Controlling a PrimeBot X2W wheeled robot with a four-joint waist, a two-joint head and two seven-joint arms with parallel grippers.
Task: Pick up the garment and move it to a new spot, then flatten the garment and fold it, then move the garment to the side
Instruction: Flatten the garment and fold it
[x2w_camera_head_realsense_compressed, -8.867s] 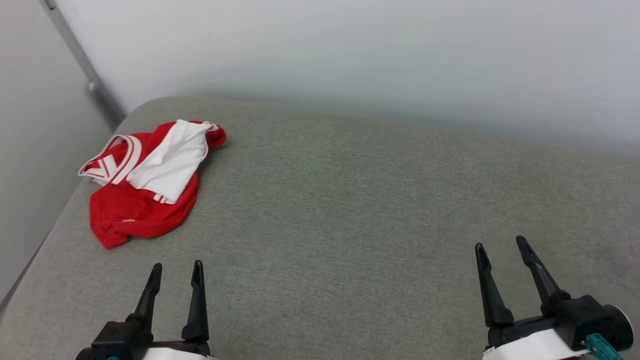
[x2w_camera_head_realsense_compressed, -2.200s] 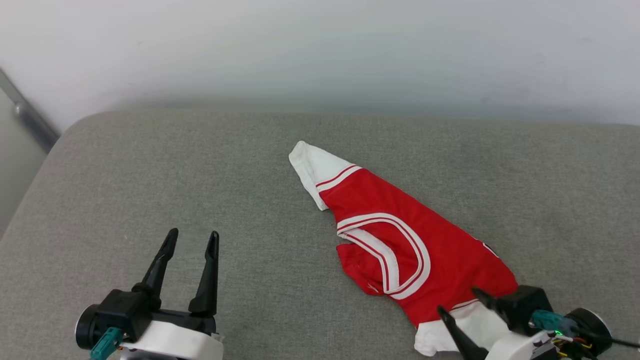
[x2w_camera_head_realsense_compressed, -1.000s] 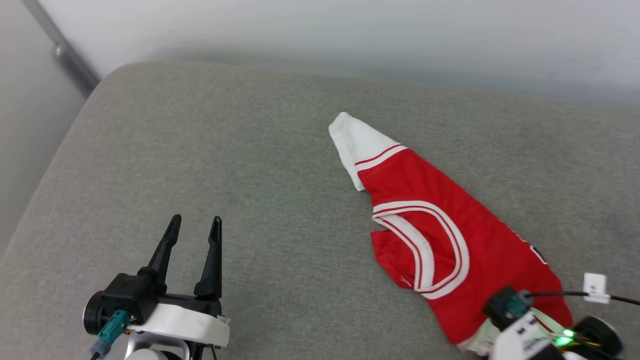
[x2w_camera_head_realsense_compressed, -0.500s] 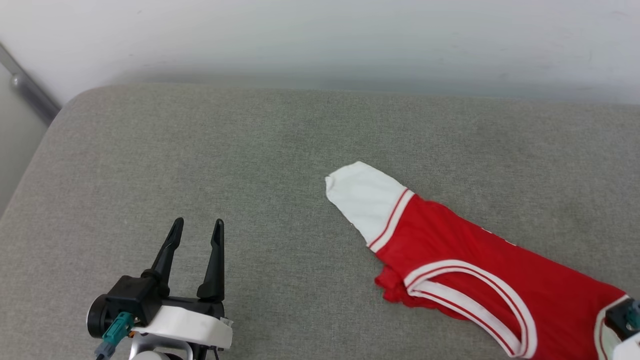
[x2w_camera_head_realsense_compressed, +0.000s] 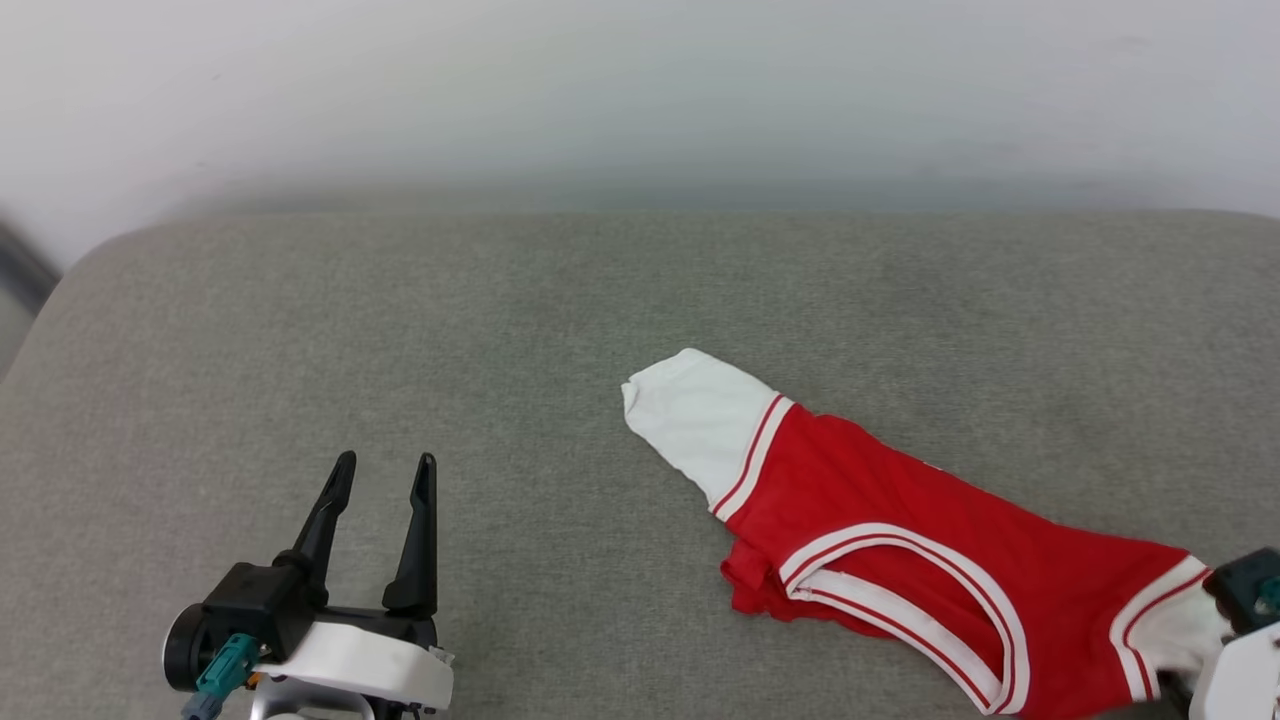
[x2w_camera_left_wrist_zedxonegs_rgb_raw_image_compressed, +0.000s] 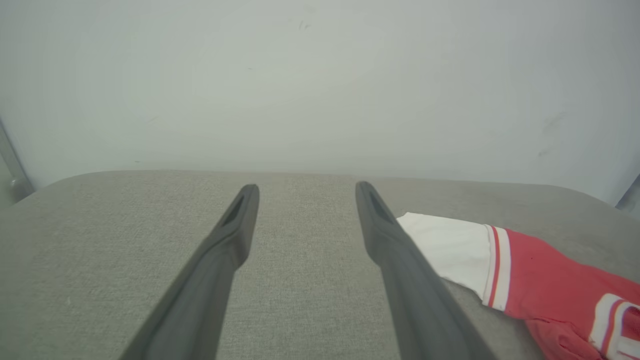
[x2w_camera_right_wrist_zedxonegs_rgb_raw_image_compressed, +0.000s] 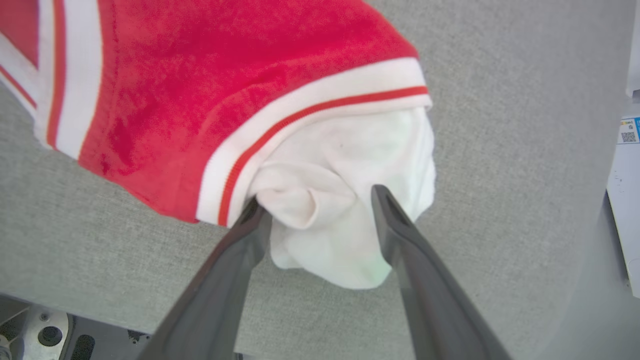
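the right pincer (x2w_camera_right_wrist_zedxonegs_rgb_raw_image_compressed: 318, 196) is fully open. its two fingers stand wide apart on either side of the white sleeve, which sits crumpled between them on the cushion (x2w_camera_head_realsense_compressed: 400, 320), brushing one finger but not pinched. the left pincer (x2w_camera_head_realsense_compressed: 386, 460) is also fully open and holds nothing, hovering over the cushion's front left part, well apart from the cloth.

the shirt (x2w_camera_head_realsense_compressed: 880, 540) started as a heap at the cushion's far left corner. it now lies on the cushion's right half, pulled out into a long narrow band from the cushion's middle, where the other sleeve (x2w_camera_head_realsense_compressed: 690, 420) points, down to its front right edge.

so the move to a new spot looks done. the shirt is far from flat, though: the body is doubled over itself and the striped neckline is skewed, so spreading it out seems the next job, before any fold.
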